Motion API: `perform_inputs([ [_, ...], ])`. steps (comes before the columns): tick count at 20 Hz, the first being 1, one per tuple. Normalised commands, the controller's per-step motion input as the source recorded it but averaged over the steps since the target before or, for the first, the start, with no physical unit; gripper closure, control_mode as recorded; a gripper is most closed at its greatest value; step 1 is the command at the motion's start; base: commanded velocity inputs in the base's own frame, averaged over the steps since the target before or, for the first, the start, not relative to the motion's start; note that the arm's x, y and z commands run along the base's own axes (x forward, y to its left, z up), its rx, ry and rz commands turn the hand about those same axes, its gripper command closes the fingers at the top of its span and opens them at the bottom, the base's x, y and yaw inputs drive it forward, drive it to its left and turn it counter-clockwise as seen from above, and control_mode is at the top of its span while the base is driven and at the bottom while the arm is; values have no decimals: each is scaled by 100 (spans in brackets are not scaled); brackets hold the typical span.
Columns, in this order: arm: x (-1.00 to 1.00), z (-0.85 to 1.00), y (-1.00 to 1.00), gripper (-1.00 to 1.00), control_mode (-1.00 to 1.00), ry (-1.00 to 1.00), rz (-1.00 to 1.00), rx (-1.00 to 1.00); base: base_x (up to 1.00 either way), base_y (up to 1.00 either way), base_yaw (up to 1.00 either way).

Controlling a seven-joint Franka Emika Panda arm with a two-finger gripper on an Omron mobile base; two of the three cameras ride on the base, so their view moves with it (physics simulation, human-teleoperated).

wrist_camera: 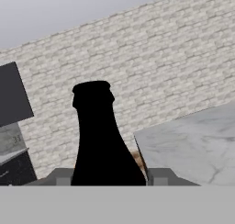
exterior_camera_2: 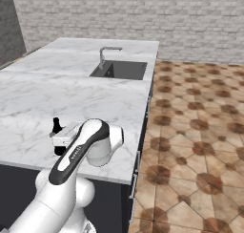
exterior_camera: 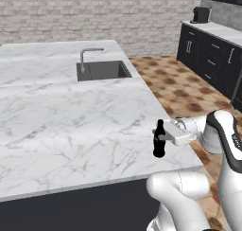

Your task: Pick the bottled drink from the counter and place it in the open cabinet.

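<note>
Stretching across the scene is the marble tabletop [exterior_camera: 71, 126] with its dark sink [exterior_camera: 104, 70], and above its front right part is the bottled drink [exterior_camera: 159, 139], held upright. The gripper [exterior_camera: 163, 136] reaches in sideways, jaws narrowed on the bottle's body. Grasp looks made; carrying to the open cabinet remains.

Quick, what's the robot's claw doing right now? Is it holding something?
Gripper: closed on the black bottle, which is held upright above the marble counter.
</note>
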Motion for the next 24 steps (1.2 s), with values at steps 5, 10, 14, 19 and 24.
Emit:
perform_inputs([
  [5, -18, 9, -6, 100, -100, 0, 0, 4, 0, 0, 0],
  [10, 0, 0, 0, 100, -100, 4, 0, -2, 0, 0, 0],
  [14, 0, 0, 0, 100, -100, 0, 0, 0, 0, 0, 0],
  [19, 0, 0, 0, 100, -100, 0, 0, 0, 0, 0, 0],
  [24, -2, 0, 0, 100, -100, 0, 0, 0, 0, 0, 0],
])
